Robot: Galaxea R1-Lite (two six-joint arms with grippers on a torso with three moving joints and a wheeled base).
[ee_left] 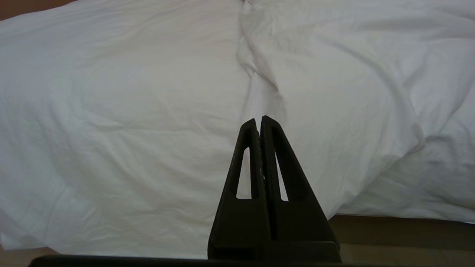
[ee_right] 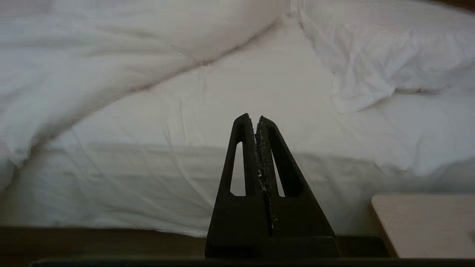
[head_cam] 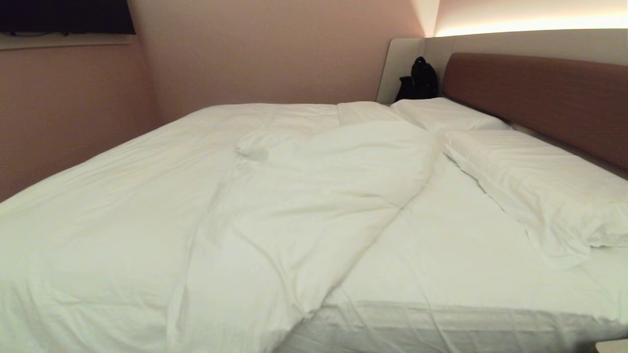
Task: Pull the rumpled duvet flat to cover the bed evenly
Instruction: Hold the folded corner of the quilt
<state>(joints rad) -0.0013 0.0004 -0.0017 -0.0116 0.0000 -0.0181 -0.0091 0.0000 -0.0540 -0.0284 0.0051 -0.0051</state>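
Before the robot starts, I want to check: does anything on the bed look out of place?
Yes. The duvet is folded back on itself, leaving the bare sheet uncovered beside the pillows.

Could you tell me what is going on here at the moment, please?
The robot stands at the side of the bed and has not yet touched anything. The duvet lies rumpled, folded back across the middle, leaving the sheet bare on the side near the two pillows by the headboard. The left gripper and the right gripper are both shut and empty, held short of the bed's edge.
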